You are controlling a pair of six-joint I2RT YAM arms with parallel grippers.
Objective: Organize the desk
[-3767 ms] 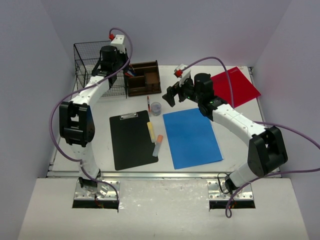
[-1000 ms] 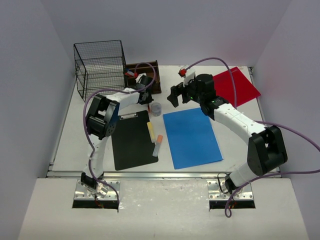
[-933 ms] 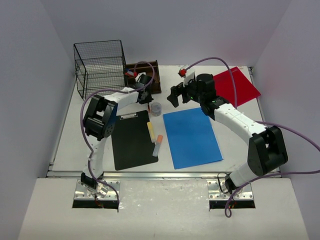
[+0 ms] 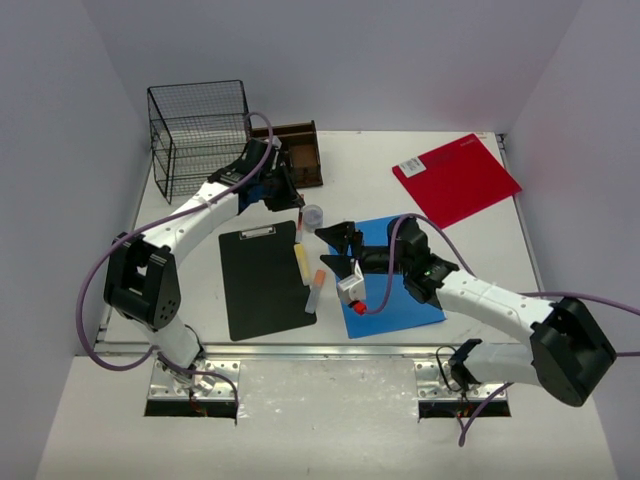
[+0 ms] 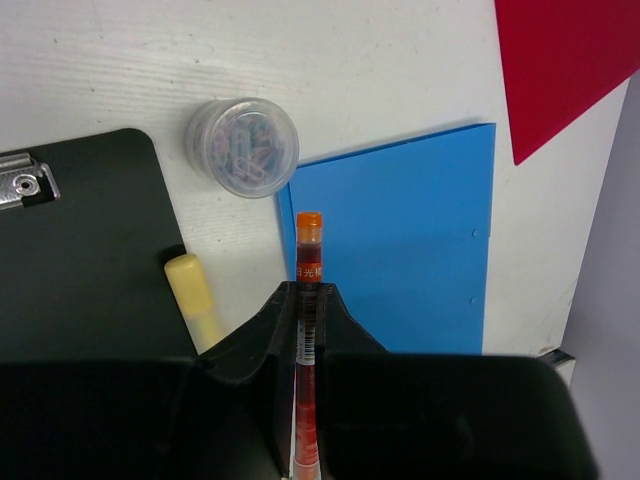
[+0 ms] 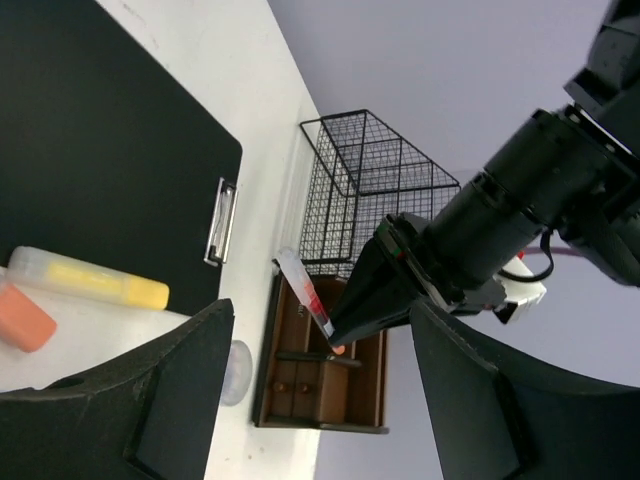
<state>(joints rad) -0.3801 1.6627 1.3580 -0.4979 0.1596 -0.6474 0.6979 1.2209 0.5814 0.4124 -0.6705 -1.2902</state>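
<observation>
The white desk holds scattered stationery. My left gripper hovers between the wooden organizer and a clear jar of paper clips, shut on a red pen that sticks out past the fingertips. The right wrist view shows this pen raised in front of the organizer. My right gripper stands open, well above the left edge of the blue folder, facing a yellow marker and an orange-capped marker on the black clipboard.
A black wire basket stands at the back left beside the organizer. A red folder lies at the back right. The silver rail runs along the desk's front edge. The jar sits just off the clipboard's corner.
My right arm swung from the back of the desk over to the blue folder's left edge, its jaws narrowing a little. My left arm stretched out and now holds the red pen off the desk.
</observation>
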